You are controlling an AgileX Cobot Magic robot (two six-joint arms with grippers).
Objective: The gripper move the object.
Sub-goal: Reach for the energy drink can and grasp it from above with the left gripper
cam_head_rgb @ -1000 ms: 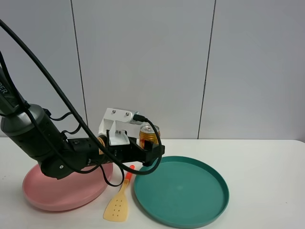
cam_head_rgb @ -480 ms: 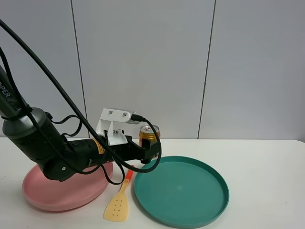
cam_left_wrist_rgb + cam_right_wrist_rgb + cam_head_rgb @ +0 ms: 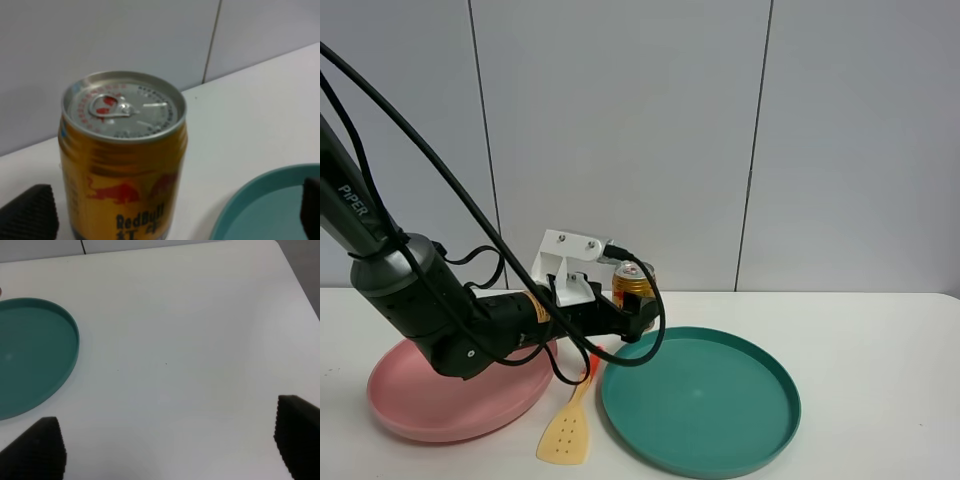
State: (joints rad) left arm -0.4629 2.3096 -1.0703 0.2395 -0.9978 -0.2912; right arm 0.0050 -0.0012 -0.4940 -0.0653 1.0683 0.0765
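Note:
The gold-yellow Red Bull can stands upright on the white table, just behind the left rim of the green plate. My left gripper reaches to it from the left, low over the table. In the left wrist view the can stands close in front, between the two widely parted black fingertips, nearer to one of them; I see no contact. The left gripper is open. My right gripper is open and empty over bare table; it does not show in the exterior high view.
A green plate lies right of the can, also in the left wrist view and the right wrist view. A pink plate lies under the left arm. A yellow spatula with an orange handle lies between the plates.
The left arm drew back slightly to the left, then came forward again to the can. The can has stayed in place.

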